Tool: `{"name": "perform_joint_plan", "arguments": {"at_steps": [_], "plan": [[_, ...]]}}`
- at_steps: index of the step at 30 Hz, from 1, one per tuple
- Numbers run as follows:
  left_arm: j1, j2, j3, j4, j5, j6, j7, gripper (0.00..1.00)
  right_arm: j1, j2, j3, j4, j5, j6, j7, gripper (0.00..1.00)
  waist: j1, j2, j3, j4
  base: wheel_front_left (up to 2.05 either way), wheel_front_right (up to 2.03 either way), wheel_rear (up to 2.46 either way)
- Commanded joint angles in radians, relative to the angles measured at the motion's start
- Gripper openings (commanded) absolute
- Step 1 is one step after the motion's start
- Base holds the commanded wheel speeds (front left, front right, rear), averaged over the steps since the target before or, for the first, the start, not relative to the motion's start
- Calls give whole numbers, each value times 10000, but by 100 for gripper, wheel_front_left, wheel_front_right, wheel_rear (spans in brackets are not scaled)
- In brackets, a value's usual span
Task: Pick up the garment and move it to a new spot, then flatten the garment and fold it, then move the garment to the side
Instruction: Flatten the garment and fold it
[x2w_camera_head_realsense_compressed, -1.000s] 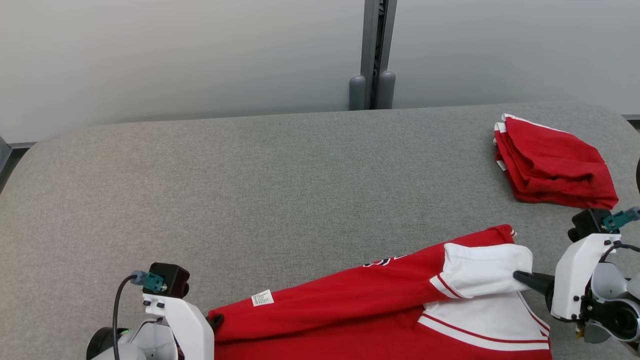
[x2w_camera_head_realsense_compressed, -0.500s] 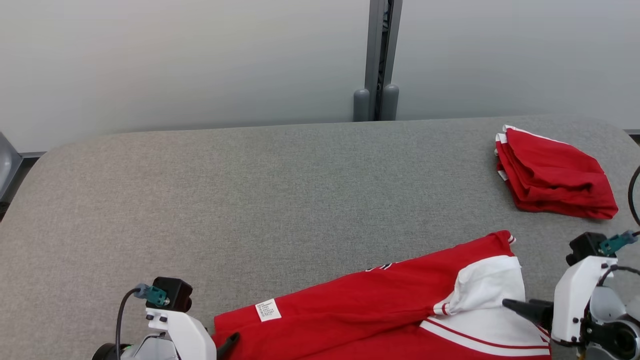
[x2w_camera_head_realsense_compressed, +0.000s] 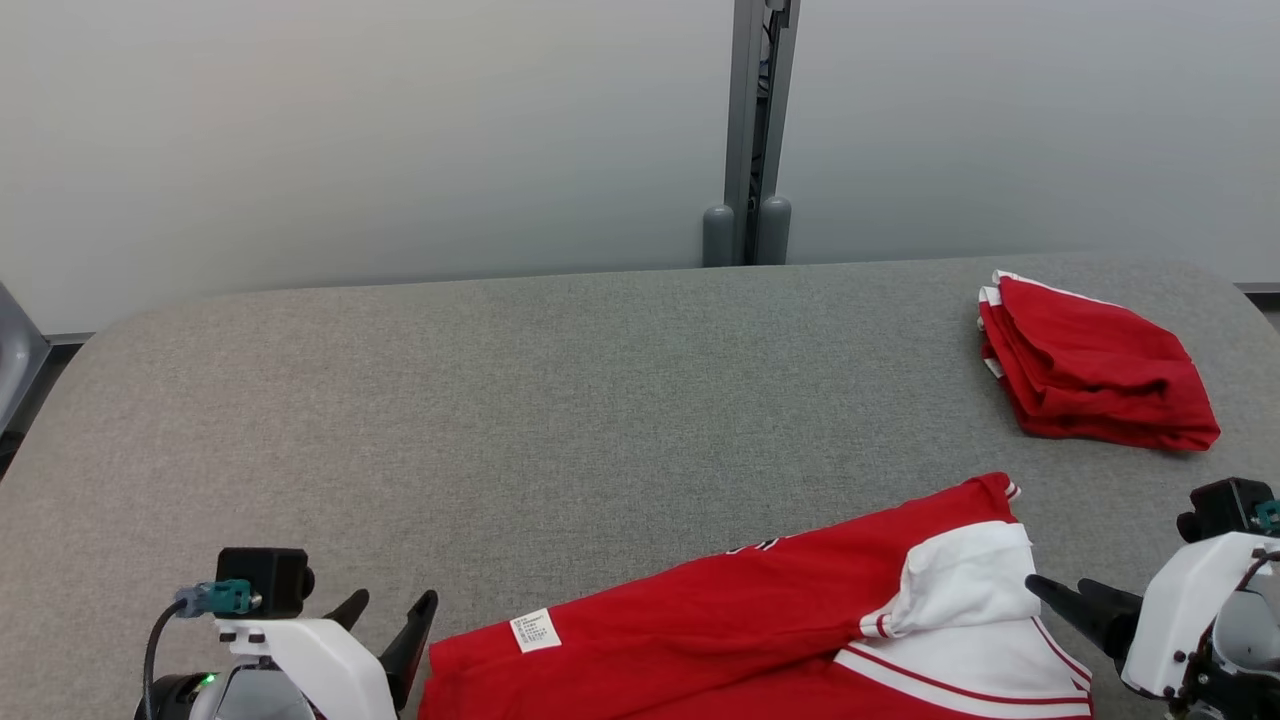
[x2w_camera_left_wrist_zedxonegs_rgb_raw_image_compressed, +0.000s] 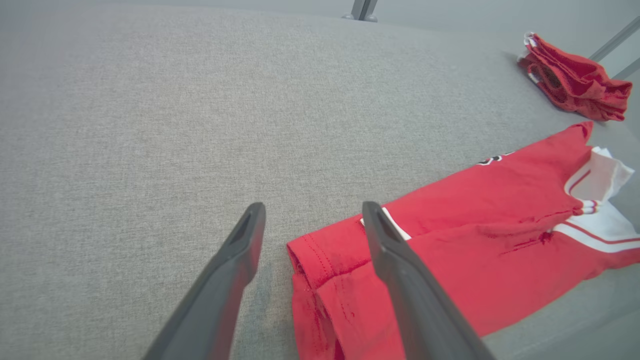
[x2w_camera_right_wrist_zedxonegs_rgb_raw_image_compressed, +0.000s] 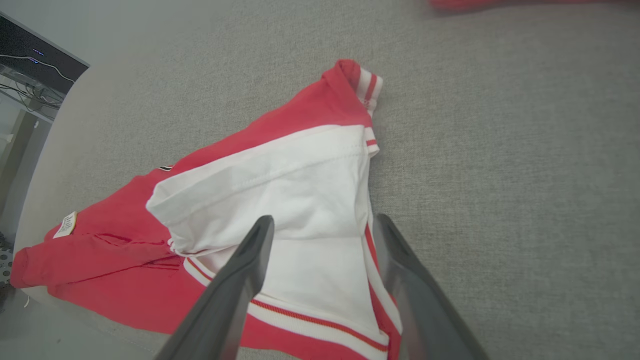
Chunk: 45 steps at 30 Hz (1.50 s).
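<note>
The garment (x2w_camera_head_realsense_compressed: 700, 620), a red shirt with white, red-striped sleeves, lies folded lengthwise along the near edge of the grey table (x2w_camera_head_realsense_compressed: 600, 400). A small white label (x2w_camera_head_realsense_compressed: 531, 630) faces up near its left end. My left gripper (x2w_camera_head_realsense_compressed: 392, 605) stands open just left of the red hem, touching nothing. In the left wrist view the hem corner (x2w_camera_left_wrist_zedxonegs_rgb_raw_image_compressed: 320, 255) lies between and below the left gripper's (x2w_camera_left_wrist_zedxonegs_rgb_raw_image_compressed: 314, 207) spread fingers. My right gripper (x2w_camera_head_realsense_compressed: 1058, 590) is open just right of the white sleeve (x2w_camera_head_realsense_compressed: 965, 585). In the right wrist view the right gripper (x2w_camera_right_wrist_zedxonegs_rgb_raw_image_compressed: 324, 219) hovers over that sleeve (x2w_camera_right_wrist_zedxonegs_rgb_raw_image_compressed: 280, 185).
A second red garment (x2w_camera_head_realsense_compressed: 1095, 365) lies folded in a stack at the table's far right, also in the left wrist view (x2w_camera_left_wrist_zedxonegs_rgb_raw_image_compressed: 575, 80). A grey post (x2w_camera_head_realsense_compressed: 750, 130) stands behind the table against a pale wall. Bare grey tabletop stretches across the left and middle.
Both grippers have opened and let go of the garment, which has settled on the table. Each has drawn back a little from its end. The head camera has tilted.
</note>
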<state>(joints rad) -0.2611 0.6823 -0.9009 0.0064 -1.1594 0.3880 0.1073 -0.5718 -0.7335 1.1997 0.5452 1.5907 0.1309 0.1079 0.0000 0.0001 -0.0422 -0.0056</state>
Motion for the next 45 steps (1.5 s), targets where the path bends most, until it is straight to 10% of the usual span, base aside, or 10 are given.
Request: {"name": "perform_joint_plan", "arguments": {"at_steps": [1,17,45], "plan": [[211,-1,110,-30,106,76,-219,100,234,-49,-40,-28,-98,-1,-232,100,0,-1,-22,-2,0,0,0],[1159,-766,1438,523,938,292,-3575,100,1162,986,-1200,1348,-151,1,-3554,100,0,-1,-190,343,0,0,0],[1610,-1824,2529,782,2637,-799,-3732,100,1411,2613,-1506,3744,1049,-1,-1423,100,0,-1,94,1439,0,0,0]]}}
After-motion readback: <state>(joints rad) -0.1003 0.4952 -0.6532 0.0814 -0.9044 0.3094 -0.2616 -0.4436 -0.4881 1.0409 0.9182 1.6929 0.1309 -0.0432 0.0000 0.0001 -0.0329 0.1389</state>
